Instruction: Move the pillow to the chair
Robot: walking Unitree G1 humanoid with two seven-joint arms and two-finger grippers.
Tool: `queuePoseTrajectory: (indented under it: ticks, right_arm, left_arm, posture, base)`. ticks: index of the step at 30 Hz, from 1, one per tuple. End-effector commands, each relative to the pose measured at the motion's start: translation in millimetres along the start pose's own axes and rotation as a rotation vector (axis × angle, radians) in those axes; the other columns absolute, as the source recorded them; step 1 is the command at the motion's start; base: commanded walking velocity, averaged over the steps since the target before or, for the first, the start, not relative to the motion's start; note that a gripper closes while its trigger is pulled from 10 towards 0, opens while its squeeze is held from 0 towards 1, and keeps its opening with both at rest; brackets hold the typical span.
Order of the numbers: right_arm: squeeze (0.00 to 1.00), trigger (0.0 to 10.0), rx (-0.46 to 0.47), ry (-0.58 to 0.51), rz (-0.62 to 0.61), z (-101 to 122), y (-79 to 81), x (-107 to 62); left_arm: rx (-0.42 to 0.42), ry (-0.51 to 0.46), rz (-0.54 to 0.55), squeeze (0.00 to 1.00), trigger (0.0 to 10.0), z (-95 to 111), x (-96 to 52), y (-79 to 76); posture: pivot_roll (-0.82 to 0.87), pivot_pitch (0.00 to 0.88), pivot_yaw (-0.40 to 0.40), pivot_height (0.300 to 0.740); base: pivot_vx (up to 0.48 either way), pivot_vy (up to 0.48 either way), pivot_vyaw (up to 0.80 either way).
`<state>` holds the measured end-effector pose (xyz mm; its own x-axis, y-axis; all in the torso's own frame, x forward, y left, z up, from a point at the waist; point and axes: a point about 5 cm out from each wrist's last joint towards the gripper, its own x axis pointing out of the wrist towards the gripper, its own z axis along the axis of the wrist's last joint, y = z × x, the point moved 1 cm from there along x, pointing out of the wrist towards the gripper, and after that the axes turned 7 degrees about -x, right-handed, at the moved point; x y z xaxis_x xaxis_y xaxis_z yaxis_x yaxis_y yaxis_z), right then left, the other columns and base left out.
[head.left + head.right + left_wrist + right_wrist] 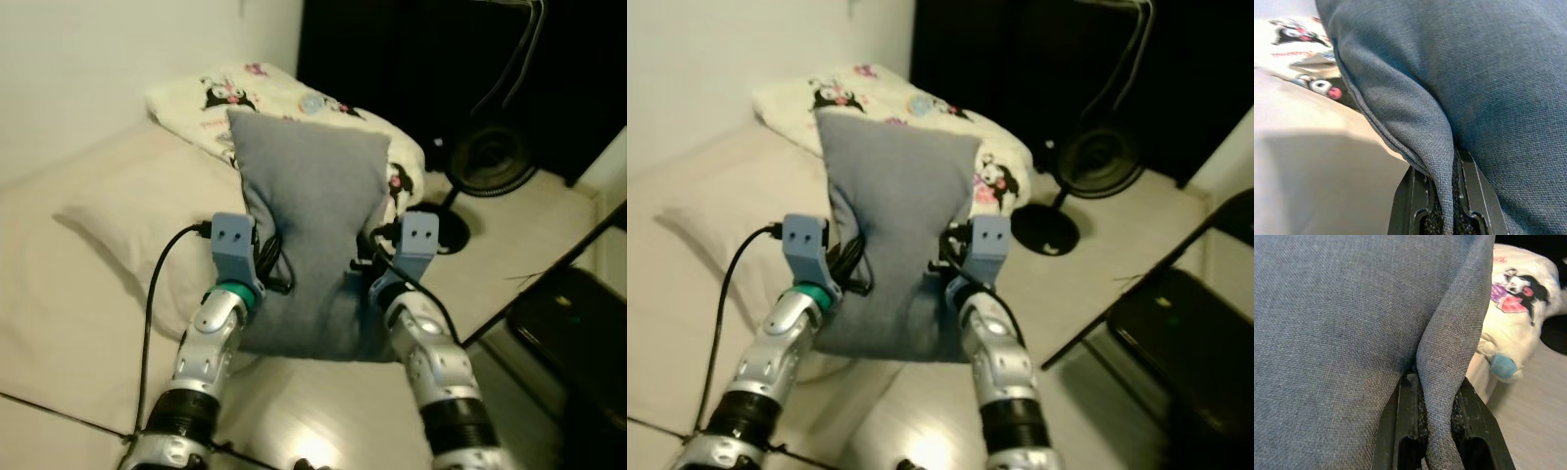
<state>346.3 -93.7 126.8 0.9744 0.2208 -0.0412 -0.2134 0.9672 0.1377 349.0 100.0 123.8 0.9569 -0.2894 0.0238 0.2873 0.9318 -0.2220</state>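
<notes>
A beige bed (78, 255) fills the nine o'clock side of the head views, with a cartoon-printed blanket (265, 98) bunched at its far end, toward twelve. A dark folding chair (1185, 333) stands on the pale floor at four o'clock, and a black floor fan (490, 157) sits at two o'clock before a dark wall. The grey pillow (309, 225) hangs upright at centre, raised above the bed's near edge and well apart from the chair. The left gripper (1444, 205) pinches its nine o'clock seam, fingers closed on a fabric fold. The right gripper (1439, 431) clamps the three o'clock edge likewise.
</notes>
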Motion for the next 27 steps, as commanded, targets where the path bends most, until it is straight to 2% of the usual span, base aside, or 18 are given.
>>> queuePoseTrajectory:
  ticks: [1, 19, 27]
  right_arm:
    - [0.0, 10.0, -0.014, -0.018, 0.042, 3, 9.1, 0.9]
    - [0.0, 10.0, -0.007, 0.002, 0.024, -8, 10.3, -1.9]
    - [0.0, 10.0, 0.01, -0.003, 0.011, -10, 12.2, -1.0]
  left_arm:
    - [0.007, -0.009, -0.086, 0.0, 10.0, 2, 5.2, -22.0]
    - [0.025, 0.002, -0.087, 0.0, 10.0, -2, 4.4, -21.6]
    - [0.055, 0.007, -0.09, 0.0, 10.0, 2, 5.2, -15.3]
  posture:
    - [-0.05, 0.0, -0.024, 0.74]
    - [-0.04, 0.0, -0.009, 0.74]
    - [-0.02, 0.0, 0.018, 0.74]
  base:
    - [0.0, 0.0, -0.8]
    - [0.0, 0.0, -0.8]
    - [0.0, 0.0, -0.8]
